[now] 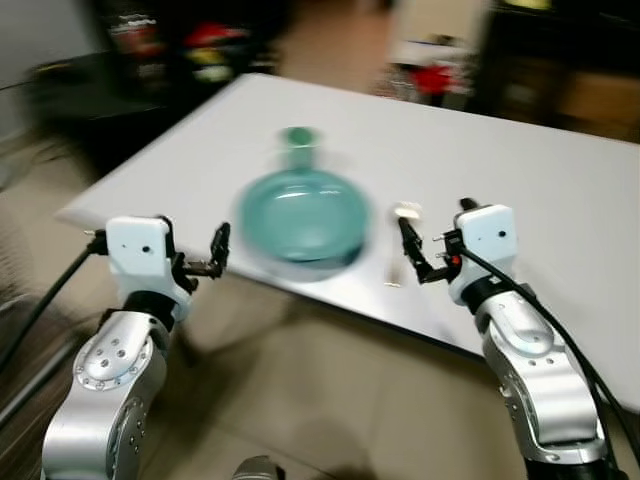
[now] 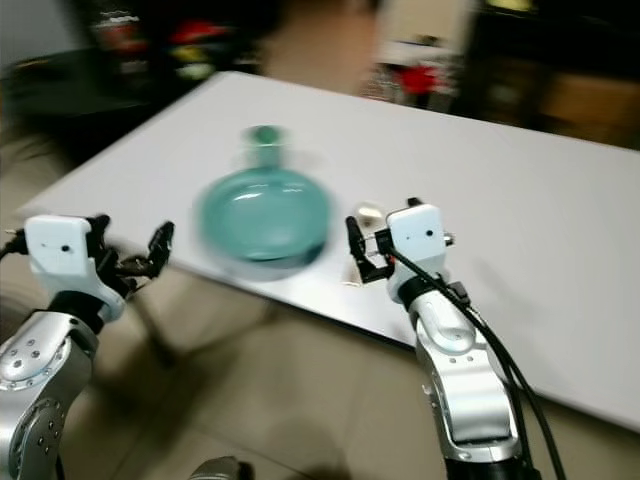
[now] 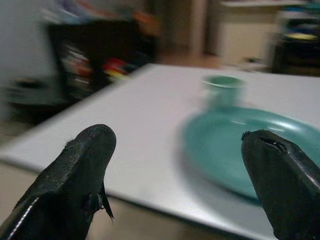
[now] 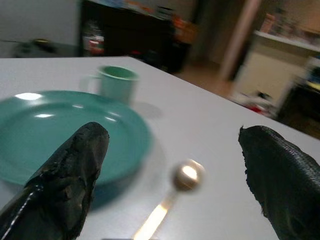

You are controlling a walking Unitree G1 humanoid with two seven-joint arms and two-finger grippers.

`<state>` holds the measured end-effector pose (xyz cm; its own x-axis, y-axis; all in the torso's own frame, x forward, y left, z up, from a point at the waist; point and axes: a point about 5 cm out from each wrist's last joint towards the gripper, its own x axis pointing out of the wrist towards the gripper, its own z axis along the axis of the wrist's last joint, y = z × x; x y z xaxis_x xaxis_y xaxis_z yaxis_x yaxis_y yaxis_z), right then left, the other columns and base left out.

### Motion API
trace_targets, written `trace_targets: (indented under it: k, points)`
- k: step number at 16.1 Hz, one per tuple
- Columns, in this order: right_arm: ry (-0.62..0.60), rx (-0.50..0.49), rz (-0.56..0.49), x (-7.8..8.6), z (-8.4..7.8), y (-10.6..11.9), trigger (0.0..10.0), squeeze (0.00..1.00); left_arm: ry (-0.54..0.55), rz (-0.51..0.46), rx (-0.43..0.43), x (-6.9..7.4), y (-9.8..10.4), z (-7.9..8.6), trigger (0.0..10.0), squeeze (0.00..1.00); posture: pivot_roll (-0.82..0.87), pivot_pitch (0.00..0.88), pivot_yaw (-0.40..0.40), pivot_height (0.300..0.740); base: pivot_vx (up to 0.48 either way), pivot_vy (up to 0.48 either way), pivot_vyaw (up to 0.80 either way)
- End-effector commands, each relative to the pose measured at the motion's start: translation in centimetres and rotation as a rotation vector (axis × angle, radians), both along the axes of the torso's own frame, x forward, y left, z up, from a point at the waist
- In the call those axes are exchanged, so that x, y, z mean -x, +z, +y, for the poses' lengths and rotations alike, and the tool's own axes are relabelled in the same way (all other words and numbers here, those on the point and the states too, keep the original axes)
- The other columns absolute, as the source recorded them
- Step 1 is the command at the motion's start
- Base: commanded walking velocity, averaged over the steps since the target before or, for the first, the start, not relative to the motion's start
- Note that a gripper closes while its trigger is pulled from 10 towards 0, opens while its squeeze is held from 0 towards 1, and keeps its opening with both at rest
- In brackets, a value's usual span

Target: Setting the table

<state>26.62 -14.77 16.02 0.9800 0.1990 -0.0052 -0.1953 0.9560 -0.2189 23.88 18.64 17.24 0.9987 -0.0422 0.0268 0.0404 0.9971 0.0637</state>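
A teal plate (image 1: 302, 218) lies near the close edge of the white worktop (image 1: 520, 180), with a matching teal cup (image 1: 297, 146) standing just behind it on the far side. Just beside the plate, on the robot's right, a gold spoon (image 4: 176, 187) lies flat with its bowl pointing away from the edge; it looks clear of the plate rim.

The right claw (image 1: 415, 254) hovers over the near edge of the worktop, just in front of the spoon, fingers spread wide and holding nothing. The left claw (image 1: 212, 257) hangs off the near edge, beside the plate on the other side, likewise spread wide and empty. In its wrist view the plate and cup lie ahead between the fingers (image 3: 82, 175).

The head views are blurred, so fine detail is uncertain. Judging by the layout, one place is largely set: plate down, cup behind, spoon alongside. No other cutlery can be made out, so what remains may be adding pieces or straightening the spoon.

Dark shelving (image 1: 170, 50) stands in the room beyond.
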Motion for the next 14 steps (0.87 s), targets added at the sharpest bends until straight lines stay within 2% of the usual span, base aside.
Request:
trace_targets:
  k: [1, 3, 6, 8, 9, 10, 11, 14]
  points:
    - [0.001, 0.011, -0.009, 0.0, 0.1, 0.0, 10.0, 1.0, 0.011, -0.031, -0.023, 0.0, 0.3, 0.2, 10.0, 1.0, 0.07, 0.0, 0.02, 0.74, 0.0, 0.0, 0.8]
    - [-0.031, 0.015, -0.023, -0.3, 0.0, 0.0, 10.0, 1.0, 0.051, -0.038, -0.028, -0.2, 0.2, 0.4, 10.0, 1.0, 0.07, 0.0, 0.019, 0.74, 0.0, 0.0, 0.8]
    - [-0.014, -0.044, -0.001, -0.3, 0.0, -0.1, 10.0, 1.0, 0.005, -0.023, 0.033, -0.2, -0.2, -0.2, 10.0, 1.0, 0.07, 0.0, 0.019, 0.74, 0.0, 0.0, 0.8]
    - [-0.037, -0.063, 0.035, -0.3, -0.2, -0.6, 10.0, 1.0, -0.023, -0.038, -0.005, -0.4, -0.1, -0.6, 10.0, 1.0, 0.07, 0.0, 0.014, 0.74, 0.0, 0.0, 0.8]
    - [-0.032, -0.081, 0.051, -0.3, 0.1, -0.9, 10.0, 1.0, -0.023, -0.042, 0.018, -0.5, -0.1, -0.7, 10.0, 1.0, 0.07, 0.0, 0.014, 0.74, 0.0, 0.0, 0.8]
    - [-0.02, -0.087, 0.066, -0.3, 0.4, -1.1, 10.0, 1.0, -0.012, -0.051, -0.003, -0.6, 0.0, -0.7, 10.0, 1.0, 0.07, 0.0, 0.013, 0.74, 0.0, 0.0, 0.8]
    - [-0.016, -0.098, 0.079, -0.3, 0.6, -1.3, 10.0, 1.0, 0.018, -0.05, -0.072, -0.8, -0.2, -0.5, 10.0, 1.0, 0.07, 0.0, 0.013, 0.74, 0.0, 0.0, 0.8]
    - [-0.021, -0.124, 0.106, -0.4, 0.8, -1.4, 10.0, 1.0, 0.002, -0.046, -0.052, -1.0, -0.2, -0.4, 10.0, 1.0, 0.07, 0.0, 0.012, 0.74, 0.0, 0.0, 0.8]
